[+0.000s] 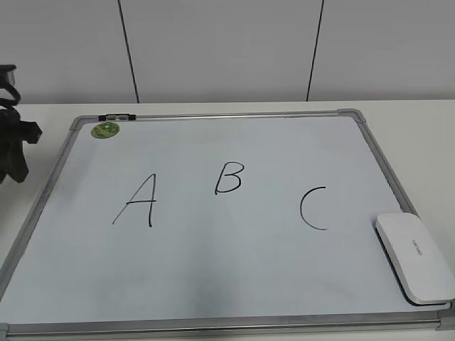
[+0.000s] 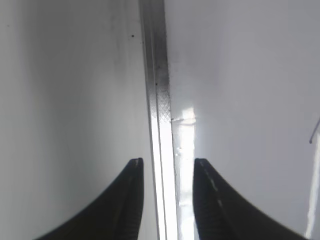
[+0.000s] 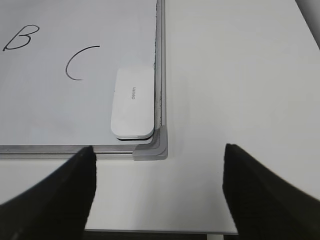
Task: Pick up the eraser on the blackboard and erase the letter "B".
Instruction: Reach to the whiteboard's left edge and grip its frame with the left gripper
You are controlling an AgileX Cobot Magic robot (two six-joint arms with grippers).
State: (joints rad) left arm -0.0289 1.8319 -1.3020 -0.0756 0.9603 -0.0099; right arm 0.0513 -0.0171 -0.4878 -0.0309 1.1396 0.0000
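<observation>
White eraser [image 3: 132, 103] lies untouched; right fingers [image 3: 252, 200] spread wide, left fingers [image 2: 210, 200] parted narrowly.

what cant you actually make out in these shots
- Eraser underside: hidden in every view, face down on the blackboard.
- Eraser print: too small in the exterior and right wrist views.
- Right gripper: absent from the exterior view.
- Left gripper: fingers cut by the left wrist view's bottom edge.

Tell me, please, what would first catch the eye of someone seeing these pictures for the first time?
Three black letters dominate the blackboard: an A at the left, the letter "B" in the middle and a C to the right. The eraser lies flat in the board's near right corner. The right claw hangs open over the bare table in front of that corner.
</observation>
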